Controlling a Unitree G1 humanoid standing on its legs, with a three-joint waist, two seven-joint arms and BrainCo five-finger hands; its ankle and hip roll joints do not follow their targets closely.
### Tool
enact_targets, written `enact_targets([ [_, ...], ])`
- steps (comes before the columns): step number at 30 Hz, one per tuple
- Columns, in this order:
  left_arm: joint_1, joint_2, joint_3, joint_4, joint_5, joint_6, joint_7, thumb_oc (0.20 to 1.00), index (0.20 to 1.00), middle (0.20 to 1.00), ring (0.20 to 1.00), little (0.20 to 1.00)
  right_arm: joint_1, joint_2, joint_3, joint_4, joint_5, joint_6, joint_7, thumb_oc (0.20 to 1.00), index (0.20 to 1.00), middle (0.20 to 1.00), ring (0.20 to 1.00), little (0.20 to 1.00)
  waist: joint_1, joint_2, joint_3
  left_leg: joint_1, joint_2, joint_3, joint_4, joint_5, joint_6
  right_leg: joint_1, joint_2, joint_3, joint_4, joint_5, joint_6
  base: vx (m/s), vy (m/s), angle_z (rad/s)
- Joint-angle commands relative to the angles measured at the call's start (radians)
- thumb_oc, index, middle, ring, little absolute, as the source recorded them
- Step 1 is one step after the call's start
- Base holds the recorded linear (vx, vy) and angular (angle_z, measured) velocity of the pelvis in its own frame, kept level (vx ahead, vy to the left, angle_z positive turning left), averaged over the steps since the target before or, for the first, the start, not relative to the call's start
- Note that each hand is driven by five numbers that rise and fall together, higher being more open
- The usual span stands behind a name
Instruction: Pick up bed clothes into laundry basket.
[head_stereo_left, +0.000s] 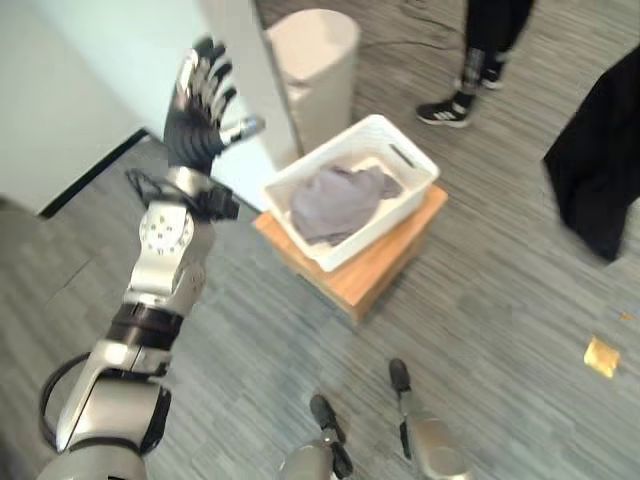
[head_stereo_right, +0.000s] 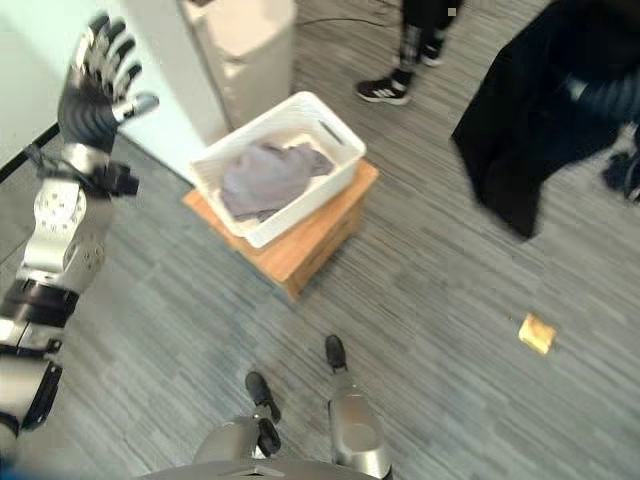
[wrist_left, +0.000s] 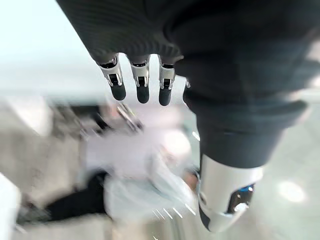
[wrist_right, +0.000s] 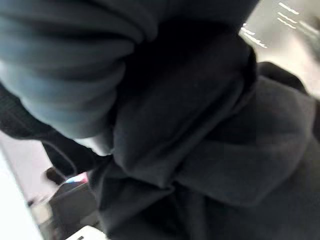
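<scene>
A white laundry basket (head_stereo_left: 420, 160) sits on a low wooden box (head_stereo_left: 385, 265) and holds a crumpled grey cloth (head_stereo_left: 335, 200). My left hand (head_stereo_left: 195, 110) is raised high to the left of the basket, open with its fingers (wrist_left: 142, 82) spread and nothing in it. At the far right a black garment (head_stereo_right: 520, 130) hangs in the air from my right hand (head_stereo_right: 600, 97). The same garment (wrist_right: 200, 150) wraps close around that hand's ribbed cover (wrist_right: 65, 65) in the right wrist view.
A white cylindrical bin (head_stereo_left: 315, 60) stands behind the basket beside a white wall corner (head_stereo_left: 240, 60). A person's shoe (head_stereo_left: 445, 110) is on the floor beyond the basket. A small yellow scrap (head_stereo_right: 537, 333) lies on the grey plank floor at the right.
</scene>
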Motion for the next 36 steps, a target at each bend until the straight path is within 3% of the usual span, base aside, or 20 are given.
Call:
enact_targets([
  [1,0.009,0.036,0.073,0.017,-0.033,0.001,-0.004,1.000,1.000,1.000,1.000,1.000,-0.128,0.021,0.025,-0.009,-0.083,-0.027,-0.066,0.200,0.200,0.200,0.200,0.200,0.024,-0.076,0.024,0.024,0.021,-0.032,0.006,0.003,-0.058,0.085,-0.098,-0.023,0.040,-0.109,0.074,-0.03,-0.025,0.32],
  [5,0.288,-0.032,0.172,-0.057,-0.089,0.037,-0.068,1.000,1.000,1.000,1.000,1.000,-0.555,-0.038,0.405,0.093,-0.228,0.016,-0.072,0.200,0.200,0.200,0.200,0.200,0.089,-0.107,0.014,0.017,0.020,-0.061,0.006,0.008,-0.054,0.105,-0.093,-0.048,0.039,-0.116,0.065,-0.04,-0.031,0.27],
  [6,0.295,-0.036,0.179,-0.060,-0.090,0.038,-0.069,1.000,1.000,1.000,1.000,1.000,-0.592,-0.033,0.443,0.099,-0.228,0.016,-0.072,0.200,0.200,0.200,0.200,0.200,0.084,-0.103,0.012,0.017,0.020,-0.061,0.006,0.008,-0.054,0.105,-0.093,-0.048,0.039,-0.117,0.065,-0.04,-0.021,0.21],
  [8,0.390,-0.083,0.217,-0.051,-0.125,0.054,-0.089,1.000,1.000,1.000,1.000,1.000,-0.808,-0.009,0.654,0.182,-0.291,0.039,-0.075,0.200,0.200,0.200,0.200,0.200,0.097,-0.106,0.012,0.013,0.020,-0.073,0.006,0.010,-0.052,0.110,-0.092,-0.059,0.037,-0.119,0.061,-0.05,-0.023,0.22],
  [9,0.428,-0.113,0.200,-0.060,-0.153,0.062,-0.100,1.000,1.000,1.000,1.000,1.000,-0.904,0.025,0.724,0.242,-0.325,0.061,-0.096,0.200,0.200,0.200,0.200,0.200,0.116,-0.116,0.021,0.001,0.021,-0.087,0.006,0.014,-0.051,0.107,-0.092,-0.067,0.039,-0.120,0.058,-0.10,-0.028,0.22],
  [14,0.471,-0.149,0.175,-0.057,-0.151,0.080,-0.121,1.000,1.000,1.000,1.000,1.000,-1.178,0.122,0.946,0.377,-0.352,0.084,-0.101,0.200,0.200,0.200,0.200,0.200,0.128,-0.100,0.045,-0.023,0.020,-0.106,0.006,0.025,-0.048,0.095,-0.092,-0.082,0.045,-0.118,0.054,-0.07,-0.012,0.20],
  [15,0.486,-0.157,0.154,-0.073,-0.157,0.090,-0.131,1.000,1.000,1.000,1.000,1.000,-1.252,0.185,1.007,0.458,-0.384,0.102,-0.100,0.200,0.200,0.200,0.200,0.200,0.140,-0.101,0.064,-0.041,0.023,-0.114,0.006,0.032,-0.049,0.085,-0.091,-0.091,0.045,-0.113,0.053,-0.09,-0.018,0.16],
  [17,0.497,-0.176,0.147,-0.079,-0.174,0.105,-0.145,1.000,1.000,1.000,1.000,1.000,-1.329,0.283,1.156,0.584,-0.615,0.142,-0.067,0.200,0.200,0.200,0.200,0.200,0.162,-0.095,0.087,-0.072,0.028,-0.126,0.006,0.048,-0.057,0.066,-0.086,-0.099,0.047,-0.106,0.048,-0.10,0.008,0.07],
  [23,0.471,-0.203,0.154,-0.054,-0.137,0.090,-0.121,1.000,1.000,1.000,1.000,1.000,-1.247,0.347,1.110,0.544,-0.771,0.161,-0.062,0.200,0.200,0.200,0.200,0.200,0.184,-0.074,0.120,-0.119,0.031,-0.154,0.006,0.060,-0.063,0.035,-0.086,-0.119,0.050,-0.107,0.044,-0.03,0.006,0.08],
  [28,0.489,-0.226,0.167,-0.054,-0.129,0.082,-0.108,1.000,1.000,1.000,1.000,1.000,-1.242,0.348,1.135,0.576,-0.830,0.168,-0.059,0.200,0.200,0.200,0.200,0.200,0.186,-0.056,0.143,-0.144,0.029,-0.156,0.006,0.063,-0.066,0.011,-0.090,-0.119,0.049,-0.103,0.043,0.01,0.013,0.03],
  [36,0.517,-0.227,0.189,-0.074,-0.121,0.067,-0.097,1.000,1.000,1.000,1.000,1.000,-1.225,0.391,1.182,0.817,-0.891,0.173,-0.053,0.200,0.200,0.200,0.200,0.200,0.204,-0.016,0.161,-0.166,0.026,-0.159,0.006,0.070,-0.073,-0.015,-0.091,-0.114,0.053,-0.107,0.041,0.02,-0.003,-0.01],
])
